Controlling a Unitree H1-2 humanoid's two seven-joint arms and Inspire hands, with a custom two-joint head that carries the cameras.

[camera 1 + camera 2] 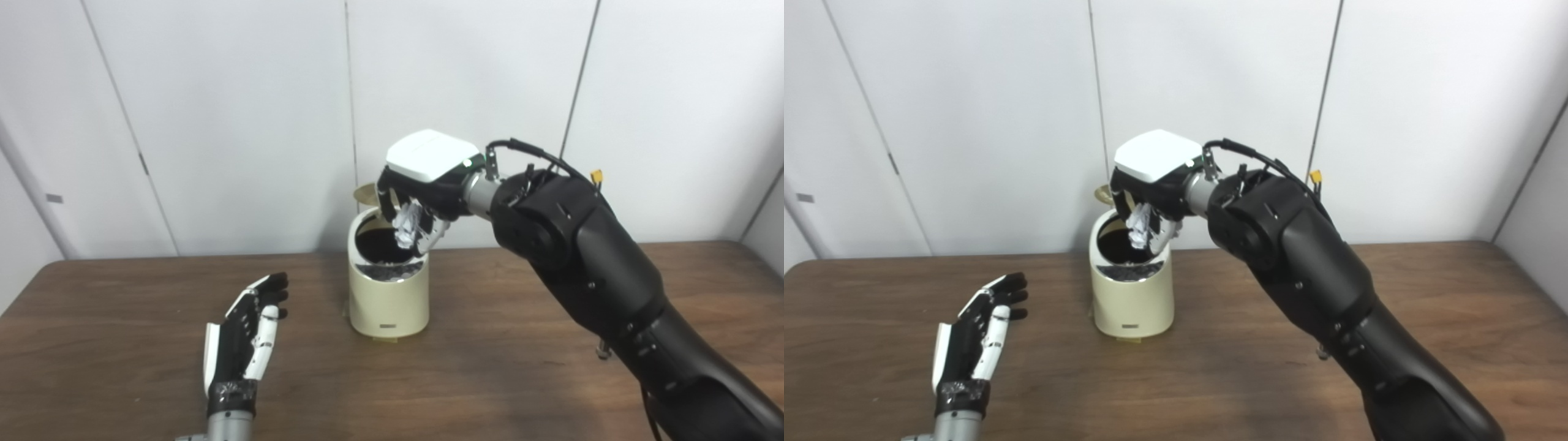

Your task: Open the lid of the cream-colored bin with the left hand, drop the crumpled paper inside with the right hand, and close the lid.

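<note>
Left eye view: cream-colored bin (388, 294) stood upright on the wooden counter (490, 367), near its middle, lid (365, 193) tipped up behind the rim, dark opening exposed. Right robot hand (422, 205) hung directly over that opening, fingers curled down and clamped on the crumpled paper (409, 228), which sat above the bin's mouth, not yet inside. White back plate of the right robot hand faced upward; its dark forearm ran down to the lower right corner. Left robot hand (248, 340) was left of the bin and well apart from it, fingers spread and pointing upward, holding nothing; it did not touch the counter. Right eye view: same layout from a little to the side. Bin (1133, 300) with lid (1102, 195) raised behind it; paper (1139, 228) gripped in the right robot hand (1151, 205) over the opening. Left robot hand (980, 334) empty, fingers apart, clear of the bin.
</note>
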